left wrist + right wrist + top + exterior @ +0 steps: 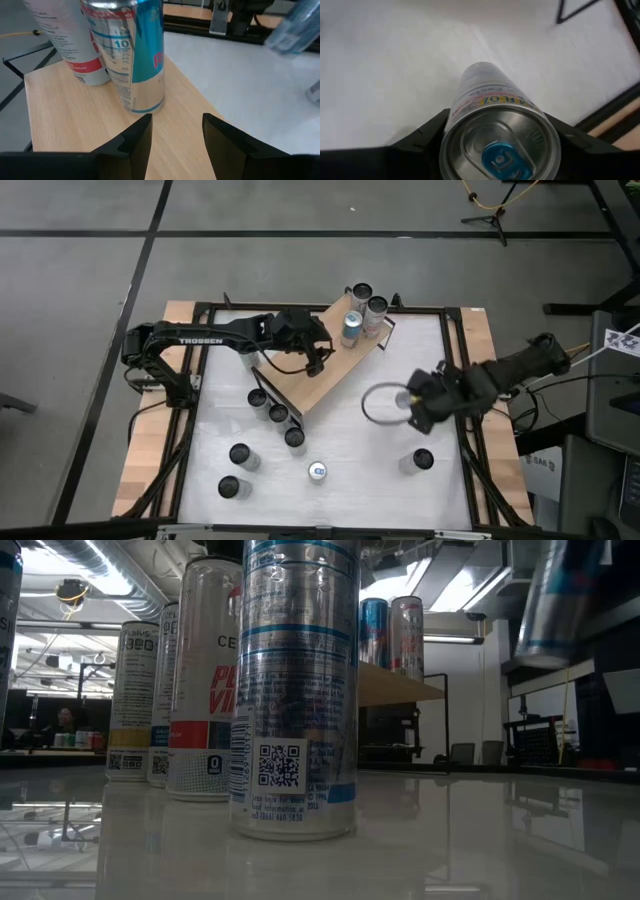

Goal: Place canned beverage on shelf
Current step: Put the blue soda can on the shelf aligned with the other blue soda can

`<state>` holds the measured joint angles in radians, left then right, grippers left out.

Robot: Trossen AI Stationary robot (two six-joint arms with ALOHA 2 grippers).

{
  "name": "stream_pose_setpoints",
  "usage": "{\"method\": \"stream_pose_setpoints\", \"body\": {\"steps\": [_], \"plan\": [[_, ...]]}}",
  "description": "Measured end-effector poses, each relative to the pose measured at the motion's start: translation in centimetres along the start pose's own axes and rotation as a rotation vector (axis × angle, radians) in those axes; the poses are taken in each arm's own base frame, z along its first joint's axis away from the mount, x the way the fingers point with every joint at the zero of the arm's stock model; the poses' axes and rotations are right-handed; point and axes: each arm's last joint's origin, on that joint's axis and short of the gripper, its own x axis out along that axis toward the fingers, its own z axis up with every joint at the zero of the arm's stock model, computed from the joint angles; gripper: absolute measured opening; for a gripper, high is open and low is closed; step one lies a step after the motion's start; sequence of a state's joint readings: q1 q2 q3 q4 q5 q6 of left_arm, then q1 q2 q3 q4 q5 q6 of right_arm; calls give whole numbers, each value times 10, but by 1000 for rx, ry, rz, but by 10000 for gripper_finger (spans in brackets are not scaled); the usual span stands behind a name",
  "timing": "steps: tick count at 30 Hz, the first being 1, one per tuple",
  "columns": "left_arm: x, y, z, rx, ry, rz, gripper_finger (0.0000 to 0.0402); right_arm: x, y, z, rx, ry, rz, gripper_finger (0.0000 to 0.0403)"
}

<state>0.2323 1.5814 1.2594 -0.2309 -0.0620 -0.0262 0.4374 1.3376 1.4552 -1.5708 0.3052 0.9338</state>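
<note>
Currently, the following items are recorded on the white desk point(340, 430).

Shelf point(318, 375): a light wooden board with black frame ends, set diagonally across the far middle of the desk. Three cans are stood at its far end: a blue-and-silver can point(351, 327) and two pale cans point(368, 302) beside it.

Left end effector point(318, 361): positioned over the shelf, fingers point(137, 137) parted to a moderate gap with nothing between them; the blue-and-silver can point(131, 55) is seen just ahead, standing clear of the fingers.

Right end effector point(412, 402): held over the right half of the desk, well apart from the shelf, clamped on a slim silver can with a blue tab point(497, 137), which is carried tilted above the surface.

Loose cans: three in a row point(276, 411) close beside the shelf's near edge; two more point(238, 470) toward the near left; one point(318, 471) at the near middle; one point(422, 460) at the near right.
</note>
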Motion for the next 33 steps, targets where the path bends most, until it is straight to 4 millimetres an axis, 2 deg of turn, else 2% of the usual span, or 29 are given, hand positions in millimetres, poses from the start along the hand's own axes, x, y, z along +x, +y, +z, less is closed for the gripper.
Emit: {"method": "stream_pose_setpoints", "body": {"steps": [7,17,26,33], "plan": [[0,0,1,-25,-10,2,165,10,-16,29,179,-15,28,233],[0,3,4,31,-40,105,165,18,-32,65,479,18,277,234],[-1,8,8,20,-80,252,165,22,-46,75,574,43,305,234],[-1,8,8,5,-81,263,165,22,-46,77,573,27,318,234]]}}
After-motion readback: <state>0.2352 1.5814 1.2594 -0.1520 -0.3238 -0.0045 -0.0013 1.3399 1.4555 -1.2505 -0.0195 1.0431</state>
